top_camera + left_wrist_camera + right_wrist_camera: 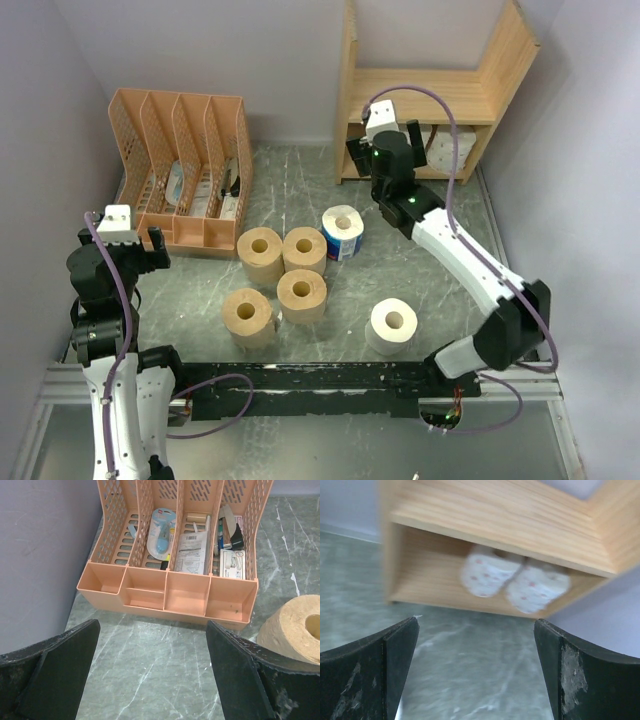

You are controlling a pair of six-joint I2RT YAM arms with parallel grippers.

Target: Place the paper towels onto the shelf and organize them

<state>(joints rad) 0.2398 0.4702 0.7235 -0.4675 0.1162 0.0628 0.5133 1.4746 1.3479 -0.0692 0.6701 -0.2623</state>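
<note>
Left gripper (pixel 152 626): jaws apart, empty, facing organizer (pixel 150 580); labels inside too small to read. Tan rolls (pixel 283 275), blue-marked roll (pixel 343 232) and plain roll (pixel 392 325) stand mid-desk (pixel 300 185), well apart from shelf (pixel 430 95). Right gripper (pixel 476 624): jaws apart, empty; spotted rolls (pixel 515 580) on the lower tier.

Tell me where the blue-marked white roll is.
In the top view, the blue-marked white roll stands centrally, just right of the tan rolls and beyond the plain white roll.
</note>
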